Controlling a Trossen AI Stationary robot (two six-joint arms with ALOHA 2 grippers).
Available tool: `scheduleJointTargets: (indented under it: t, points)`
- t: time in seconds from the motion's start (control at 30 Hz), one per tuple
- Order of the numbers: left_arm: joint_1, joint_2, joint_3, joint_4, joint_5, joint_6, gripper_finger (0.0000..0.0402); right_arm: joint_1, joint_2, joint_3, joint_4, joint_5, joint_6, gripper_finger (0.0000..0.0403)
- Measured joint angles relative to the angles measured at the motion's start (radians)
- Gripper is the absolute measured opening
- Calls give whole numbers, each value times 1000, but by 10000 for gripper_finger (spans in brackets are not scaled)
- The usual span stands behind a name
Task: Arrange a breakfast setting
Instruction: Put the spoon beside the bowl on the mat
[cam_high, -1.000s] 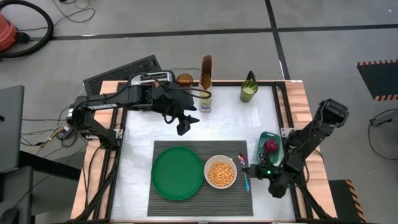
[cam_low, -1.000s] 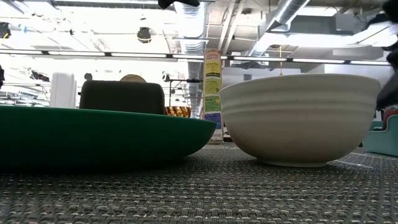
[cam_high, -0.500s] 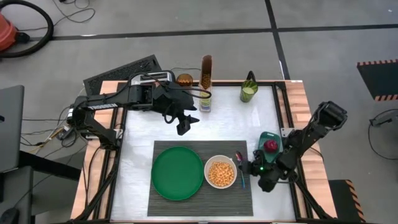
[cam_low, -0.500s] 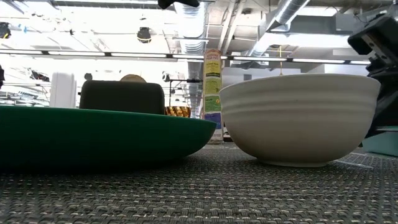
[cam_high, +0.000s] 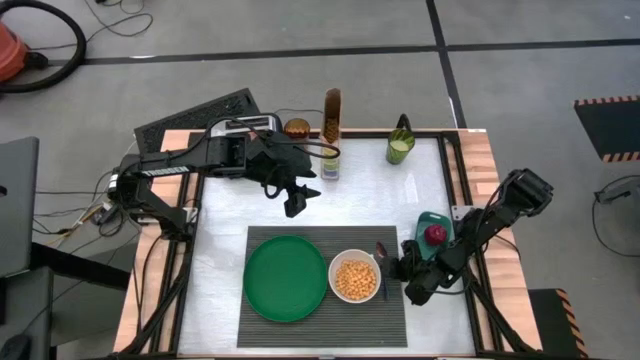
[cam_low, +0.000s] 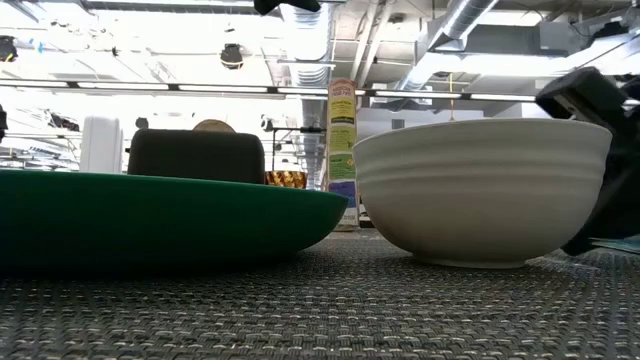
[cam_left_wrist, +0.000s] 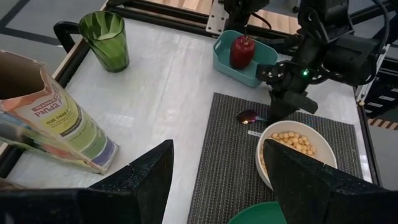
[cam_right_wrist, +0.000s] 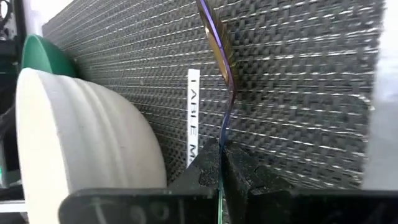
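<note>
Overhead, ribbed placemat (cam_high: 322, 288) on table (cam_high: 370, 195); apparently grey floor

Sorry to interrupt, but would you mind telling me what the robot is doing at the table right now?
It is laying out breakfast. The right gripper is shut on the handle of a small spoon and holds it low over the placemat, just right of the white bowl of cereal. The green plate sits empty on the mat's left half. The left gripper waits open above the bare table farther back, near the cereal box.
</note>
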Motion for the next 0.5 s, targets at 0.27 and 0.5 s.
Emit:
scheduleJointTargets:
  t: [0.27, 0.5]
  points:
    - [0, 0, 0, 0, 0, 1, 230, 1, 14, 10, 13, -7, 1, 53]
    - [0, 0, 0, 0, 0, 1, 230, 5, 16, 19, 3, -13, 2, 68]
